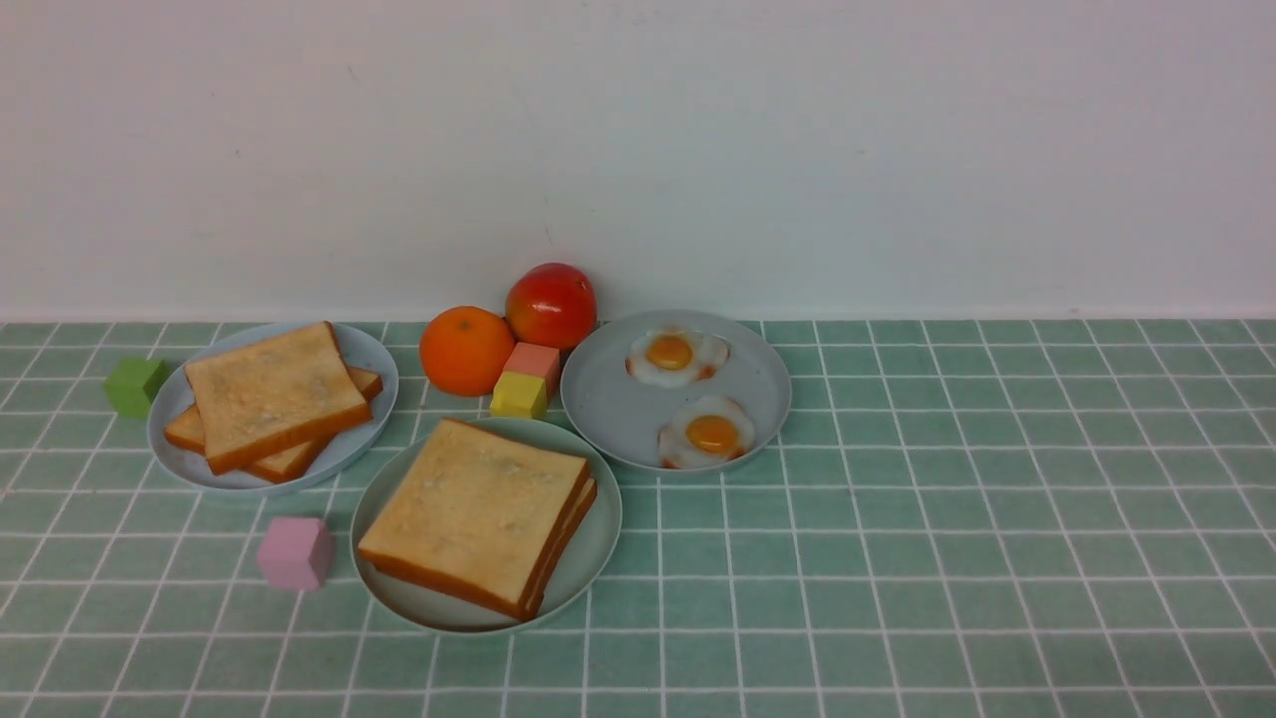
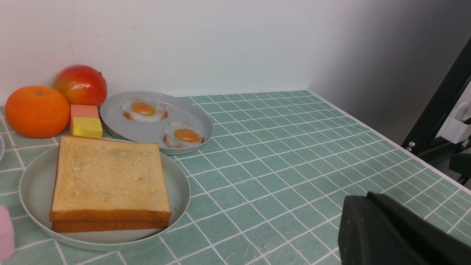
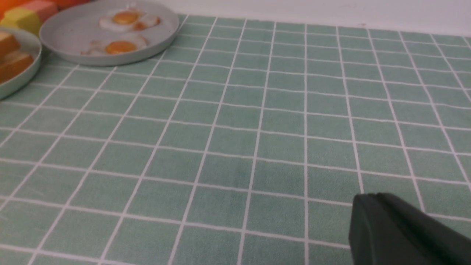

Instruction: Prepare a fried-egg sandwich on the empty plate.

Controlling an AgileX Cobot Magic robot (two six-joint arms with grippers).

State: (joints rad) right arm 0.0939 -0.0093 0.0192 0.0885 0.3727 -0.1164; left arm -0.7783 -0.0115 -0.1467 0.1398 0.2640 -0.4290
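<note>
The mint-green plate (image 1: 606, 529) sits near the front of the tiled table (image 1: 947, 519). Two toast slices (image 1: 474, 509) lie stacked on it, one right on top of the other. I cannot tell if an egg is between them. At 2 o'clock from this plate, the grey plate (image 1: 618, 399) holds two fried eggs (image 1: 711, 434). At 10 o'clock, the grey-blue plate (image 1: 369, 349) holds two more toasts (image 1: 274, 394). An orange (image 1: 466, 350) is at 12 o'clock. The left gripper (image 2: 364, 217) is pressed together and holds nothing. The right gripper (image 3: 371, 217) is pressed together too, over bare tiles.
</note>
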